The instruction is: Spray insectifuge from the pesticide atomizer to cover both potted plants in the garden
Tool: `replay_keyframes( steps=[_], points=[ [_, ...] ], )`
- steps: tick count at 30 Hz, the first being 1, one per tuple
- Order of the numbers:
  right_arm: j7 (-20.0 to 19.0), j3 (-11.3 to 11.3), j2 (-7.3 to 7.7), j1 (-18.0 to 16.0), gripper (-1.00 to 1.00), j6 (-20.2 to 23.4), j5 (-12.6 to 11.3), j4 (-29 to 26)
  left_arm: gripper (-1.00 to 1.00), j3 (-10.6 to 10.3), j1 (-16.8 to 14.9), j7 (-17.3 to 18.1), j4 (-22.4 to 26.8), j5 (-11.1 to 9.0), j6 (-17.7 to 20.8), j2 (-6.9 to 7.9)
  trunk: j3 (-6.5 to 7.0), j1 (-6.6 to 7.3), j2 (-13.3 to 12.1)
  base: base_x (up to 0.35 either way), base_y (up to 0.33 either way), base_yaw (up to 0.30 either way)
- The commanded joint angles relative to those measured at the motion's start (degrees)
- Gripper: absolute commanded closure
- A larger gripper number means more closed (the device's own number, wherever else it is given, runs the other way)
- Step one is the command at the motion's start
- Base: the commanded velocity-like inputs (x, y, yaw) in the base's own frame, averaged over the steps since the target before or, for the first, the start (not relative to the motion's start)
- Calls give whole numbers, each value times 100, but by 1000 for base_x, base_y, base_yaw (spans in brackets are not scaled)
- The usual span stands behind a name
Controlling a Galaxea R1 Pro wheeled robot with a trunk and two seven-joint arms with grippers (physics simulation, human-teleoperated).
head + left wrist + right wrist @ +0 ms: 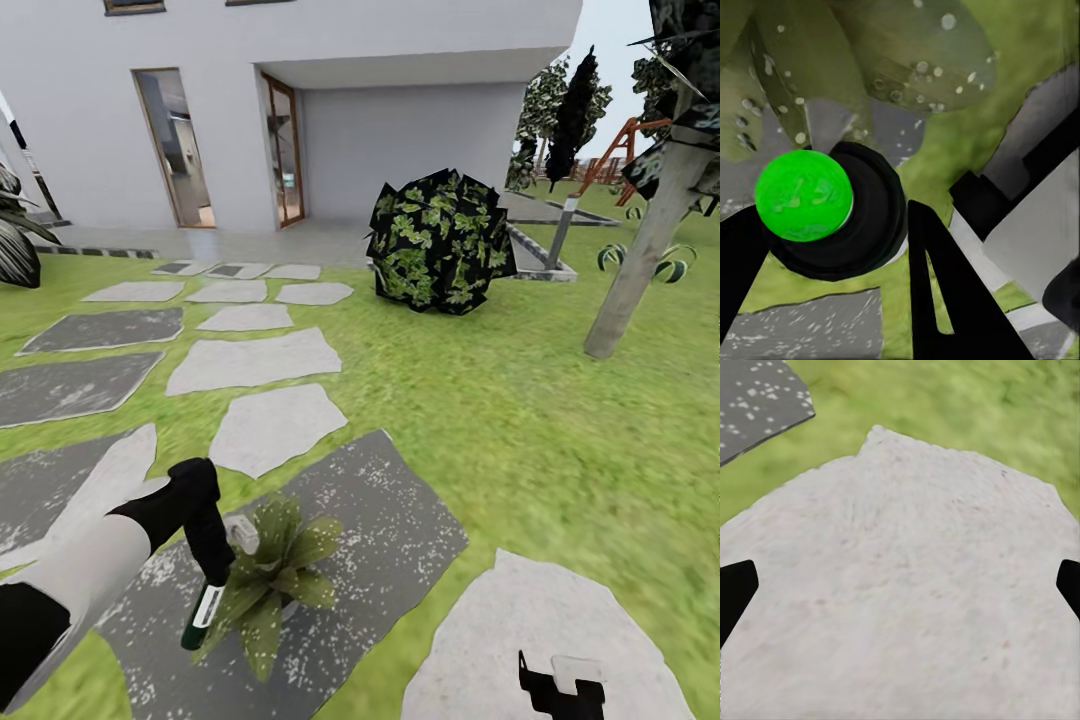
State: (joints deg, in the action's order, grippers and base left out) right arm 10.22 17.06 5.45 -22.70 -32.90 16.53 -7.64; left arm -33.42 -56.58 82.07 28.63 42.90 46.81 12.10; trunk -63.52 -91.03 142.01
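Head view: left gripper [212,585] at lower left, fingers closed around pesticide atomizer [203,614], bottle hanging over potted plant [270,580] on dark speckled stepping stone [400,530]. Long axis near vertical, slightly tilted; which end is nozzle, cannot tell. Likely light, rigid, smooth-sided; grip mid-body suits. Left wrist view: green disc [804,196] on bottle end, droplets on leaves. Right gripper [562,690] at lower right, spread wide, empty, over pale stone [900,585].

head: high, down over lawn [480,420] | wrists: close, downward | shared: stepping stones [560,630]
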Motion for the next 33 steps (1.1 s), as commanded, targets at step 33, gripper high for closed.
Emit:
replay_keyframes(
  steps=[33],
  points=[
    [33,25,0,-6,-100,-15,62,7,100,-32,-4,319,37,43,47,-52,-5,1,2,-95,154,-142]
  ],
)
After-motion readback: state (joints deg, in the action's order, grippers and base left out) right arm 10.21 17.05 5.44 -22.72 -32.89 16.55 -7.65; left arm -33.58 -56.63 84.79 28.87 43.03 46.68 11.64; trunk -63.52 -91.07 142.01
